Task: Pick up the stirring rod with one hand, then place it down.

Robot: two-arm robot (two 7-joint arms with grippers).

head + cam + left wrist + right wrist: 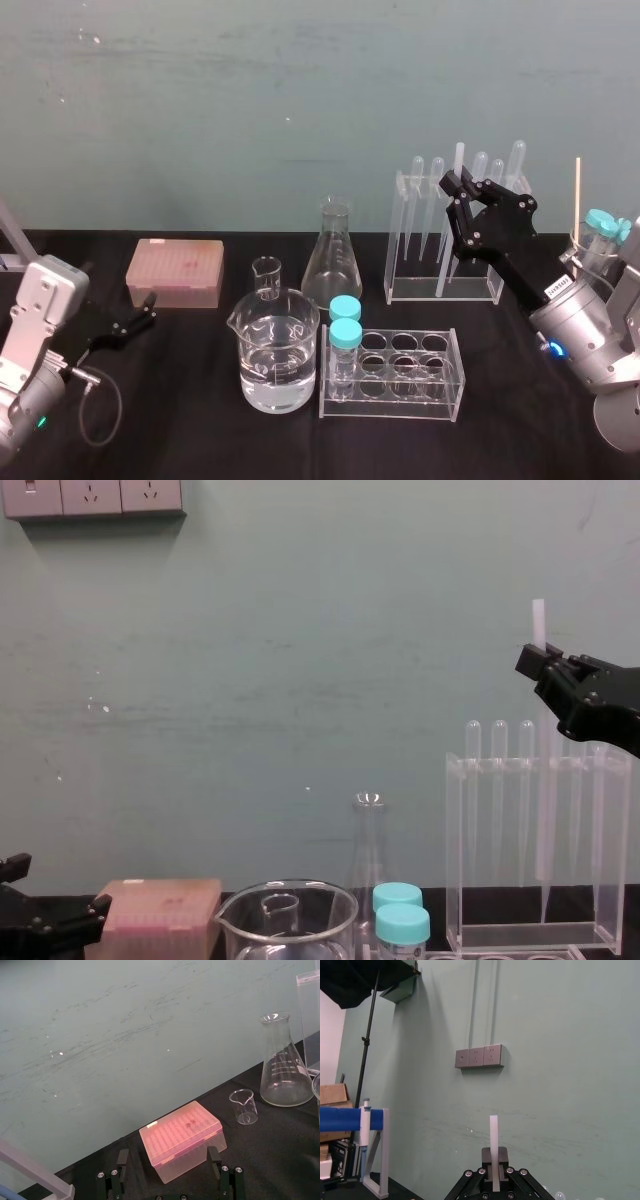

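Note:
The stirring rod (458, 165) is a whitish straight stick held almost upright in front of the clear rack (445, 290) at the back right. My right gripper (455, 192) is shut on its upper part, just above the rack's top. In the chest view the stirring rod (539, 620) pokes up past the right gripper (541, 662), and its lower length hangs in front of the rack (530, 935). The right wrist view shows the rod (493, 1140) pinched between the fingers of the right gripper (494, 1162). My left gripper (140, 318) rests open at the left by the pink box.
A pink tip box (175, 272), a small beaker (266, 277), a conical flask (333, 260), a large beaker of water (277, 350) and a tube rack with teal-capped tubes (392, 375) stand in front. A teal-capped container and a wooden stick (577, 200) sit at the far right.

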